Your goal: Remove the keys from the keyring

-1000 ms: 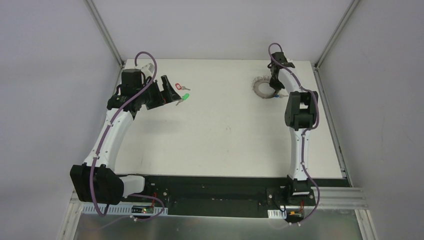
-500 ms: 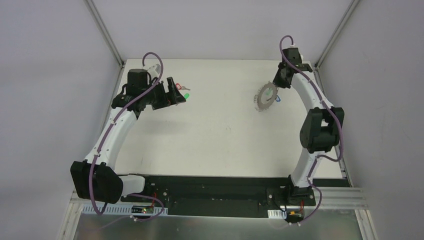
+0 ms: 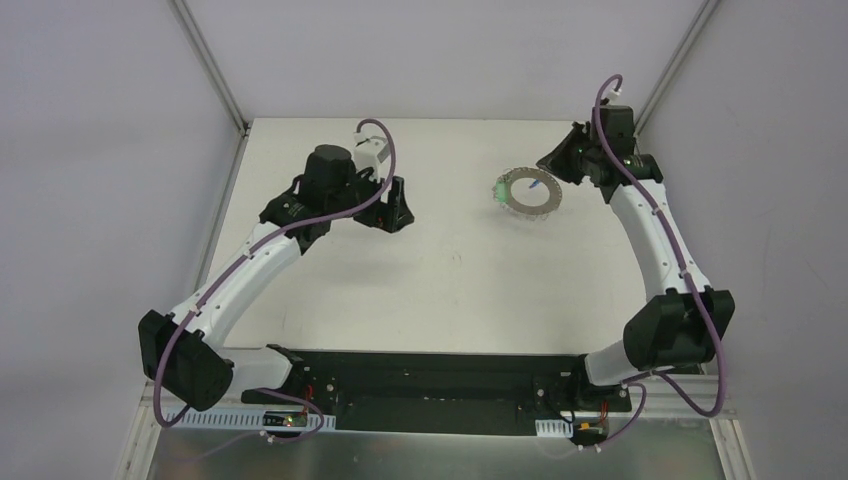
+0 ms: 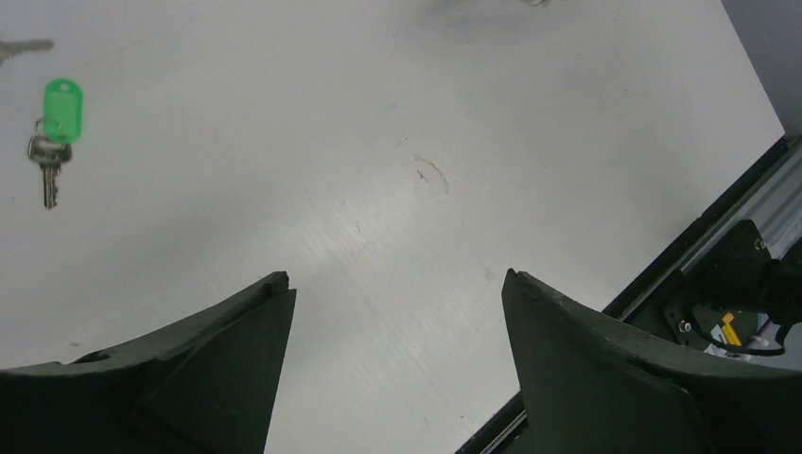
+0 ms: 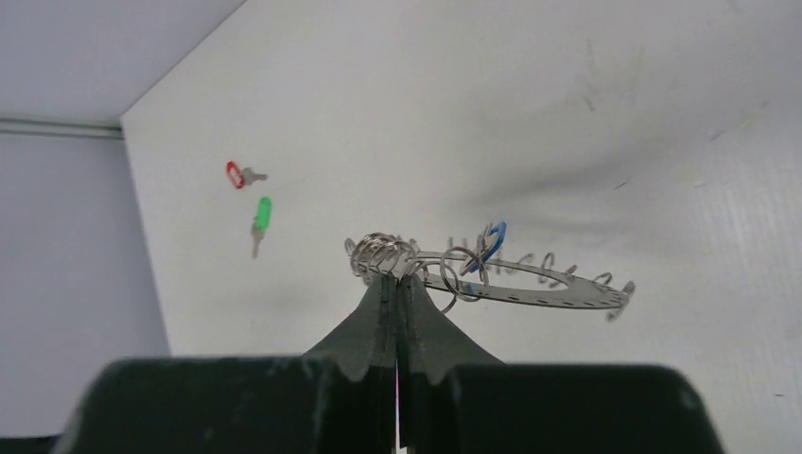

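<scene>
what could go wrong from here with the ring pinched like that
The right gripper pinches the keyring only at its rim, so a tug may twist or slip it. The blue-tagged key sits among many wire loops; the open left gripper might catch a loop instead. The green-tagged key lying loose on the table could get swept aside.

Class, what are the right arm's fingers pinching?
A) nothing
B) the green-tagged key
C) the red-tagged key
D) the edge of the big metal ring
D: the right wrist view shows the right fingers shut on the edge of the ring, while the green-tagged key and red-tagged key lie on the table beyond.
</scene>
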You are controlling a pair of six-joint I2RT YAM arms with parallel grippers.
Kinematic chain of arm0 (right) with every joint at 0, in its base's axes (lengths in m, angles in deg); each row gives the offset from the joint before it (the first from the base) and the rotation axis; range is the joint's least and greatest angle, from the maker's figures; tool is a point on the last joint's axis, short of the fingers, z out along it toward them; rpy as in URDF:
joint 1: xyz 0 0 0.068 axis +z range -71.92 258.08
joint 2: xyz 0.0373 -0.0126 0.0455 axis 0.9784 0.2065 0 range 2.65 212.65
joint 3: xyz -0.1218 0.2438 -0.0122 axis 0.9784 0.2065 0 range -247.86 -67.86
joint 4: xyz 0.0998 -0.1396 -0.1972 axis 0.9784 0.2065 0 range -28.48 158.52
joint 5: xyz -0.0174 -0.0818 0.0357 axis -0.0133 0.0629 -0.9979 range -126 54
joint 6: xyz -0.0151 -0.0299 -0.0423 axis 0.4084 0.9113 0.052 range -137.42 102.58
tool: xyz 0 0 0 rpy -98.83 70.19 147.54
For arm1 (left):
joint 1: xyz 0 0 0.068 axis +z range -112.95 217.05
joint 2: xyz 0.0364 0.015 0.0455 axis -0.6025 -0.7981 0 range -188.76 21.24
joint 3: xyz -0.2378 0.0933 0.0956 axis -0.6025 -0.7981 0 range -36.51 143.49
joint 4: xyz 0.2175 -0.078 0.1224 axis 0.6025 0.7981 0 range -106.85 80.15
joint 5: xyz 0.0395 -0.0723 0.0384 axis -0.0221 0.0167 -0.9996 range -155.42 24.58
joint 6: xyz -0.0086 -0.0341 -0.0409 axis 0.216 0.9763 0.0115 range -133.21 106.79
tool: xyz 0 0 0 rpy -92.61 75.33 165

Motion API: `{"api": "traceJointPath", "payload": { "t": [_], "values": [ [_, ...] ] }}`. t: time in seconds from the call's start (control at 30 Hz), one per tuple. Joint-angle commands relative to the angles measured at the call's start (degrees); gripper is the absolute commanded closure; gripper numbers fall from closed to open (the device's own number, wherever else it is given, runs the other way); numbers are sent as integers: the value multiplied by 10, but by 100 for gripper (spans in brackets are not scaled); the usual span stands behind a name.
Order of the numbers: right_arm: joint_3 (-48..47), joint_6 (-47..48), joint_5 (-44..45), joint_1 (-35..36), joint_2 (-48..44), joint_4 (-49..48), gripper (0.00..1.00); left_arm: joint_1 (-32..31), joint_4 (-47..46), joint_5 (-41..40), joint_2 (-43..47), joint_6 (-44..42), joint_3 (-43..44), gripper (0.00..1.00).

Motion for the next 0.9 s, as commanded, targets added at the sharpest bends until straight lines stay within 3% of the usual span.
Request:
{"api": "traceJointPath", "payload": {
  "t": [0.0,0.27,0.57,0.87],
  "values": [
    [13,-75,-117,8,-75,-84,100,-39,-116,12,22,-87,18,17],
    [-24,-77,-255,33,-110,-96,100,-63,-233,135,-7,-200,27,17],
    [-21,-89,-308,55,-159,-108,100,-71,-321,217,-24,-174,16,17],
    [-13,-96,-300,116,-161,-116,100,-82,-368,221,-9,-161,-19,18]
  ]
}}
